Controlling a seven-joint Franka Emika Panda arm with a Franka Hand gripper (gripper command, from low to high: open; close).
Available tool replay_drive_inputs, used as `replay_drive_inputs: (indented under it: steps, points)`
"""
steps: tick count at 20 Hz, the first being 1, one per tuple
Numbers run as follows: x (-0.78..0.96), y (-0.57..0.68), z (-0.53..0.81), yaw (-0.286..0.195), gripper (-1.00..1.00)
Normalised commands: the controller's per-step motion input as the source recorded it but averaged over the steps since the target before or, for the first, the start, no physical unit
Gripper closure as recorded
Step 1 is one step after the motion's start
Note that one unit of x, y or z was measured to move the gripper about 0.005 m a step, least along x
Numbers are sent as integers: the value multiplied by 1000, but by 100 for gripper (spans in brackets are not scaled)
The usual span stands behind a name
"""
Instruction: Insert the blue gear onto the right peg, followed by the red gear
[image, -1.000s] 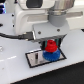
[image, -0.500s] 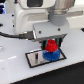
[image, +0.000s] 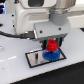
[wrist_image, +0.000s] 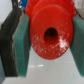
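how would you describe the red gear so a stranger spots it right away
Find the grey black-edged plate on the white table. Above its end at the exterior view's right, the end effector grips the red gear, directly over the wider blue gear.

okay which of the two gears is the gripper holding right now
The red gear, clamped between the green fingers. The blue gear lies on the grey plate directly beneath it.
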Motion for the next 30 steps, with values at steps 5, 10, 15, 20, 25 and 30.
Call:
replay_drive_inputs:
  steps: [5, 10, 15, 20, 25, 30]
  points:
    - [211, -2, 95, 0, 100]
    - [289, -1, 162, 0, 100]
    - [399, 21, 345, 0, 100]
    - [217, 30, 158, 0, 100]
    - [155, -14, 9, 0, 100]
    - [88, 4, 32, 0, 100]
